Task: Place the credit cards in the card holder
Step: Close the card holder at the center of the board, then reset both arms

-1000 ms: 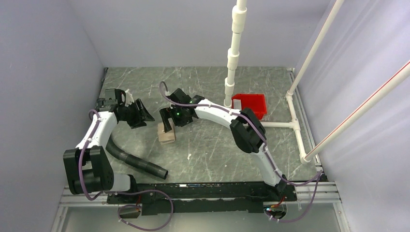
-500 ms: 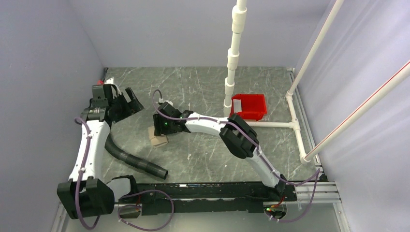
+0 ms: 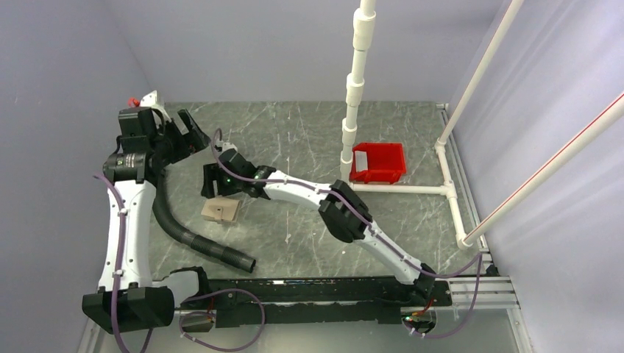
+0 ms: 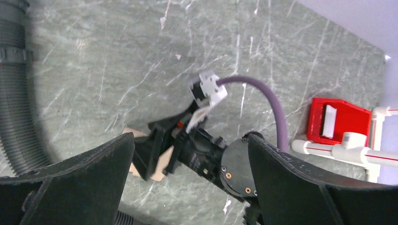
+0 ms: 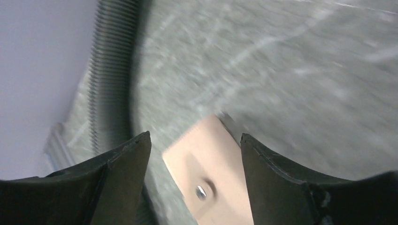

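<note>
Your left gripper gapes empty and your right gripper hovers parted and empty over the card holder, folded flat near the hose, so a glancing pinch could skid it farther from the credit card in the red tray.

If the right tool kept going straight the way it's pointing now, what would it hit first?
Most likely the tan card holder, lying flat on the table between the open jaws of the right tool; the blurred view doesn't show how far off.
</note>
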You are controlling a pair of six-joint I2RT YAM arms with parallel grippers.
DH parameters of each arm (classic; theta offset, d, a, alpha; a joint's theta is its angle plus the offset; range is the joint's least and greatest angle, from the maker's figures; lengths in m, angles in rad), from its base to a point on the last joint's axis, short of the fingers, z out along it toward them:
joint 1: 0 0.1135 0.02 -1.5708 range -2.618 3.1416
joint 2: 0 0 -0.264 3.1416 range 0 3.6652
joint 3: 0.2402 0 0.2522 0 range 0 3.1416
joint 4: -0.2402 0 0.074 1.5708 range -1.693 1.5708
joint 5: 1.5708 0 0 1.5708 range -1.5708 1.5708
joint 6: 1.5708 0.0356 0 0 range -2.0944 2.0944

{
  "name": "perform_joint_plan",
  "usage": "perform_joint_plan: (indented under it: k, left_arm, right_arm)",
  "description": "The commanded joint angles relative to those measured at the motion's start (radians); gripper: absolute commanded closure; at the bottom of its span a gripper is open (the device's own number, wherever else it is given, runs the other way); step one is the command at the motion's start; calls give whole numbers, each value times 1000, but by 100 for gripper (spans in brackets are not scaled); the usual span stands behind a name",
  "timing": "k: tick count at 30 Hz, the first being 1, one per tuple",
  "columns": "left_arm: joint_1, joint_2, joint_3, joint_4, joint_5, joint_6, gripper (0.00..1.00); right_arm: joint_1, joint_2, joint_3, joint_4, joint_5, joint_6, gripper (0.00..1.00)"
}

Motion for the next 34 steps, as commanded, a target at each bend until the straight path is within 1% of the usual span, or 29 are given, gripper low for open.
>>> perform_joint_plan:
  k: [1,3,4,6,9,11,12,15,18,20,24,26,30,34]
  left_arm:
    - [0,2,129,-26,66,22,2]
    - [0,8,179,-26,96,25,1]
    - [0,10,202,-23,111,27,1]
    - [0,19,240,-3,158,24,1]
    - [0,20,267,79,251,-8,1]
    - [0,18,270,162,337,-48,1]
    - [-1,14,266,234,383,-72,1]
    - [-2,-19,218,456,496,-157,1]
    - [-4,-62,189,597,549,-178,1]
    - [-4,-94,185,638,544,-156,0]
    - [-4,-162,180,652,445,-103,1]
    - [-4,-183,176,653,398,-94,1]
    - [-4,-197,175,648,365,-77,1]
    - [-4,-192,179,642,383,-74,1]
  right_arm:
    - [-24,-318,-157,-176,125,-228,23]
    - [-45,-442,-300,-239,117,-301,17]
    - [-50,-510,-338,-264,121,-332,15]
    - [-53,-653,-495,-295,143,-374,11]
    - [-53,-894,-675,-317,191,-430,7]
    - [-60,-1041,-736,-355,251,-478,5]
    - [-63,-1141,-753,-371,283,-499,5]
    - [-66,-1354,-788,-382,406,-554,3]
    - [-66,-1522,-789,-366,515,-631,0]
    - [-66,-1616,-790,-335,574,-690,0]
    - [-64,-1764,-806,-257,669,-776,0]
    - [-65,-1809,-805,-238,698,-783,0]
    - [-64,-1887,-824,-209,747,-798,0]
    - [-64,-1947,-852,-184,817,-798,0]
